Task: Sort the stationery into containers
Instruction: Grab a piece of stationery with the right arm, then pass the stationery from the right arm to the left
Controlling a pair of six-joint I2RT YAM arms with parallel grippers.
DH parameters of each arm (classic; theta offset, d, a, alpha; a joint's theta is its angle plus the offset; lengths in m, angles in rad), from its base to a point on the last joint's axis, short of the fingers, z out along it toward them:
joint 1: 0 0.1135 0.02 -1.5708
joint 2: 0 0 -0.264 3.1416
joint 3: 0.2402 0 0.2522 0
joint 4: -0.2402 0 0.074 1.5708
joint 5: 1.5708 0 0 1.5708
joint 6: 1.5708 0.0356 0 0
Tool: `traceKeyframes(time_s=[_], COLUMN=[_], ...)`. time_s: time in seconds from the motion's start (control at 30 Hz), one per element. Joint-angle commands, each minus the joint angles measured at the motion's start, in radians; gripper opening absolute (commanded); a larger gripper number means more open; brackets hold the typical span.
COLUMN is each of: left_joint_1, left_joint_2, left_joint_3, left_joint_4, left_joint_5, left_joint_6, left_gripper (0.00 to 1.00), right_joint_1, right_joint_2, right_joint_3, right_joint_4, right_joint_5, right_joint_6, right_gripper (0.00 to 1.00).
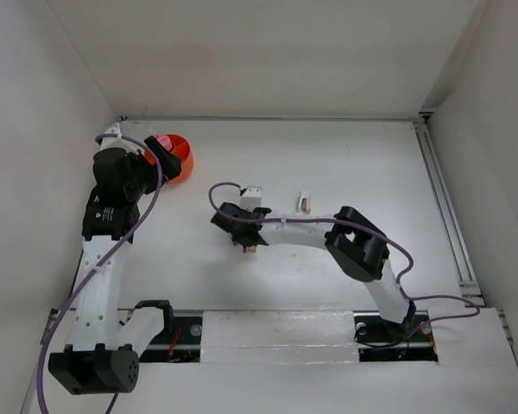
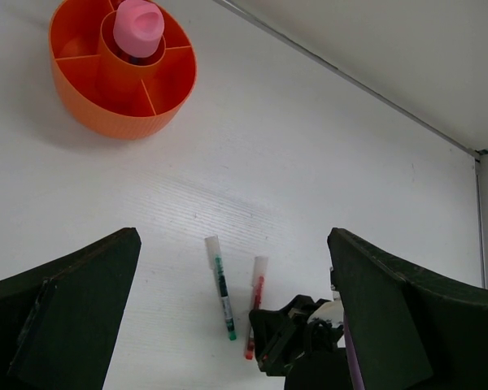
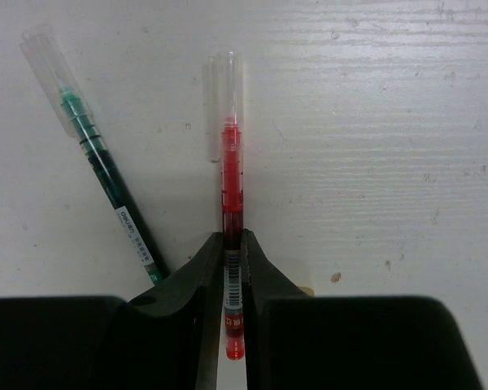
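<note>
On white table (image 3: 374,122), right tool (image 3: 232,240) clamps red pen (image 3: 232,183).

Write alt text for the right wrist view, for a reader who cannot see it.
The right gripper pinches the lower end of a red pen lying on the white table. A green pen lies to its left, slanted away.

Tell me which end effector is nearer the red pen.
Right. The right end effector is closed on the red pen; the left end effector hangs open over by the orange tub, well away.
</note>
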Motion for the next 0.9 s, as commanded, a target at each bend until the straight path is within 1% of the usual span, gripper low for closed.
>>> traceKeyframes(time_s=[0.0,0.07,0.1,0.17,0.2,0.23,0.3,0.33,0.37,0.43,0.47,0.57,0.73,0.87], left_joint_1=[-0.001,-0.001,-0.001,-0.001,-0.001,-0.001,-0.001,-0.001,-0.001,-0.001,-0.001,-0.001,-0.001,-0.001], left_joint_2=[-0.021,-0.021,-0.021,-0.012,-0.012,-0.002,0.010,0.010,0.022,0.036,0.050,0.071,0.080,0.080], left_joint_3=[0.006,0.006,0.006,0.006,0.006,0.006,-0.003,-0.015,-0.032,-0.043,-0.043,-0.054,-0.063,-0.081], left_joint_4=[0.040,0.052,0.052,0.087,0.100,0.115,0.164,0.186,0.210,0.282,0.302,0.341,0.364,0.385], left_joint_5=[0.029,0.066,0.114,0.180,0.252,0.289,0.357,0.427,0.463,0.548,0.570,0.613,0.626,0.616], left_joint_6=[0.012,0.012,0.012,0.012,0.003,0.003,-0.032,-0.044,-0.061,-0.109,-0.126,-0.158,-0.167,-0.178], left_gripper=[1.00,1.00,1.00,1.00,1.00,1.00,1.00,1.00,1.00,1.00,1.00,1.00,1.00,1.00], right_joint_1=[-0.011,-0.011,-0.011,-0.011,-0.011,-0.020,-0.030,-0.043,-0.053,-0.070,-0.082,-0.091,-0.091,-0.091], right_joint_2=[-0.085,-0.169,-0.200,-0.293,-0.324,-0.353,-0.433,-0.455,-0.473,-0.499,-0.514,-0.524,-0.501,-0.476], right_joint_3=[-0.007,-0.042,-0.060,-0.131,-0.154,-0.174,-0.226,-0.235,-0.235,-0.235,-0.220,-0.177,-0.073,-0.036], right_joint_4=[-0.013,-0.002,0.044,0.126,0.168,0.237,0.317,0.373,0.398,0.426,0.444,0.467,0.478,0.509], right_joint_5=[0.044,0.061,0.061,0.035,0.021,-0.017,-0.081,-0.119,-0.205,-0.273,-0.319,-0.371,-0.431,-0.496], right_joint_6=[-0.023,-0.069,-0.106,-0.208,-0.306,-0.356,-0.460,-0.543,-0.580,-0.650,-0.667,-0.718,-0.738,-0.738], right_gripper=[0.00,0.00,0.00,0.00,0.00,0.00,0.00,0.00,0.00,0.00,0.00,0.00,0.00,0.00])
